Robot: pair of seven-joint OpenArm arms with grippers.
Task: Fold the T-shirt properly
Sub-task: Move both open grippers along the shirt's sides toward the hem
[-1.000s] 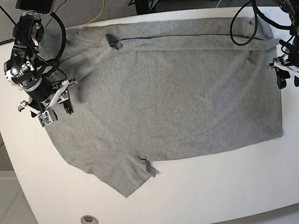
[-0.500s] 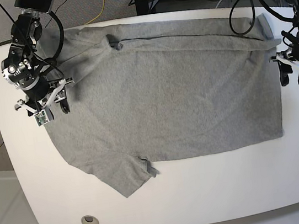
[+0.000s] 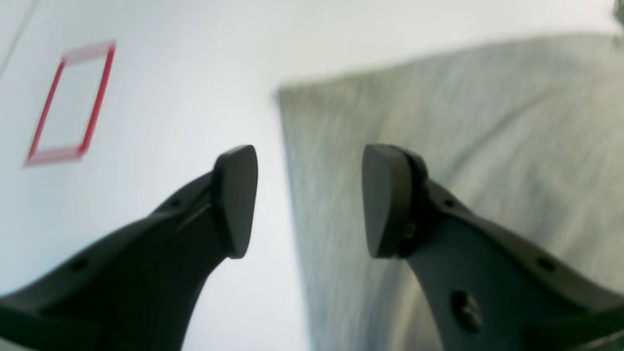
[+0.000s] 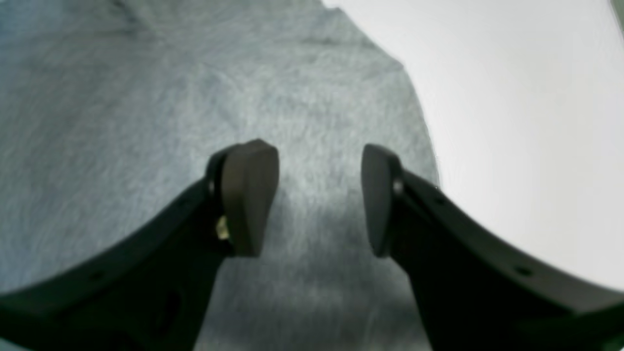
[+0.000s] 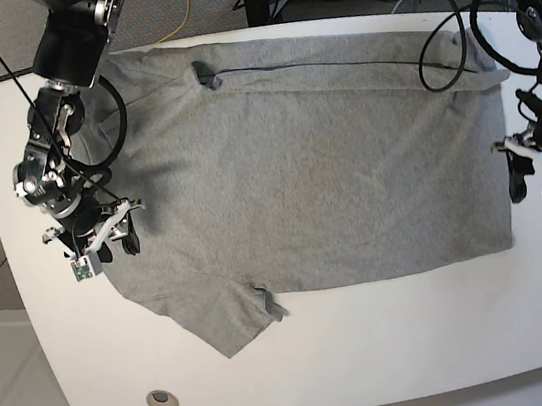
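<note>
Both arms' black wedge-tipped jaws spread, empty, over soft heather-grey T-shirt (image 5: 316, 166), smooth white rounded table (image 5: 373, 350)

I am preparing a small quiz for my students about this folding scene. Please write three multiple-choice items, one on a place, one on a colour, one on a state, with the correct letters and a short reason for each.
1. Where is the left gripper?
A. over the shirt's middle
B. at the shirt's edge, half over bare table
C. off the table

2. What colour is the T-shirt?
A. grey
B. red
C. black

3. How are the right gripper's jaws?
A. shut on cloth
B. open, holding nothing
C. shut, empty

Answers:
1 B: the left wrist view shows one finger over white table, one over cloth.
2 A: the cloth is heather grey in every view.
3 B: a clear gap, with cloth only beneath.
</note>
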